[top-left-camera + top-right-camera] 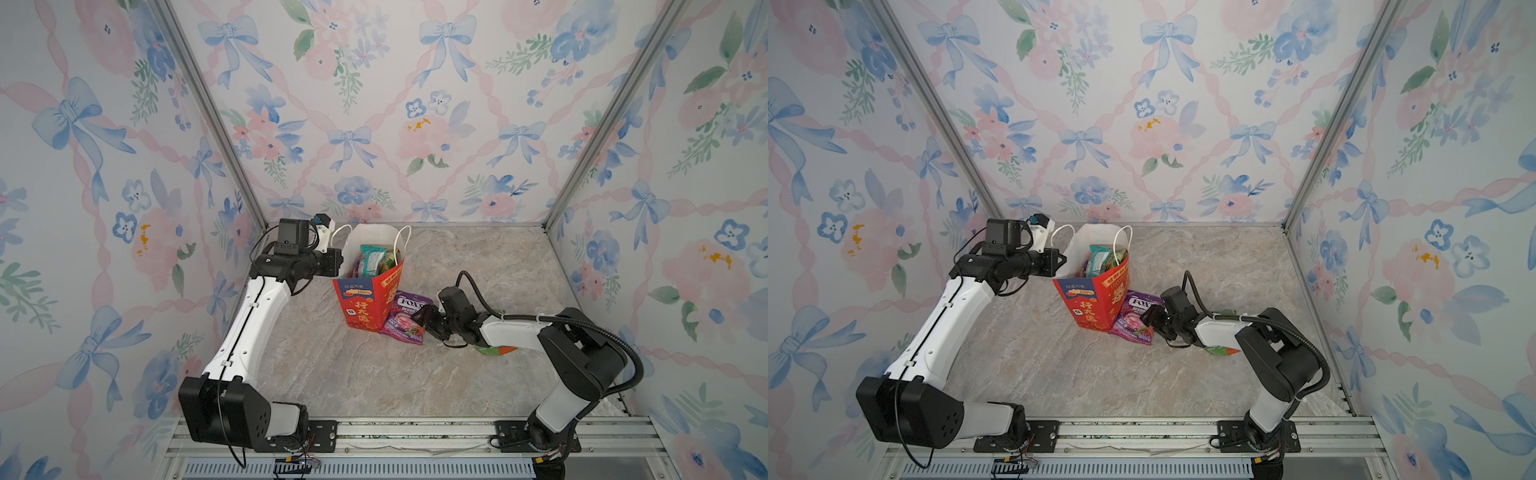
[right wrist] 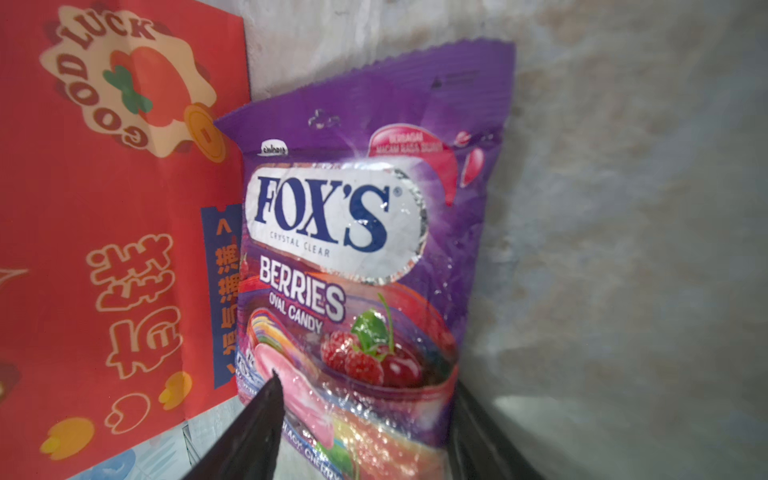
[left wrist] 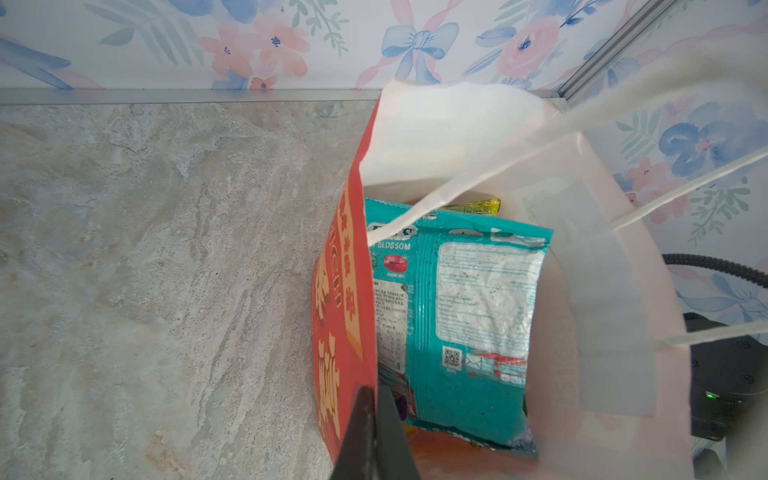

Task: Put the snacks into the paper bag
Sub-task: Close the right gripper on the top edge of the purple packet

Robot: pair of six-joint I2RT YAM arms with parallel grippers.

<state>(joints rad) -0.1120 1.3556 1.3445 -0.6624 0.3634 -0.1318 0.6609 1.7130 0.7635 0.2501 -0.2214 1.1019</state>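
Observation:
The red-orange paper bag point(image 1: 360, 309) point(image 1: 1087, 309) stands upright near the back of the table, with white cord handles. My left gripper point(image 1: 340, 261) point(image 3: 374, 388) is shut on the bag's red side wall point(image 3: 345, 291) at its rim. Inside lie a teal packet point(image 3: 469, 311) point(image 1: 370, 259) and a yellow one point(image 3: 478, 205). A purple FOX'S packet point(image 1: 405, 320) point(image 1: 1136, 320) point(image 2: 353, 249) leans against the paper bag point(image 2: 104, 208). My right gripper point(image 1: 424, 320) point(image 2: 368, 378) is open, its fingers on either side of the purple packet's lower end.
A green-orange packet point(image 1: 494, 350) point(image 1: 1221, 351) lies on the table, mostly hidden under my right arm. Flowered walls close in the back and both sides. An aluminium rail point(image 1: 415, 432) runs along the front, and a black cable point(image 1: 623, 345) loops off the right arm.

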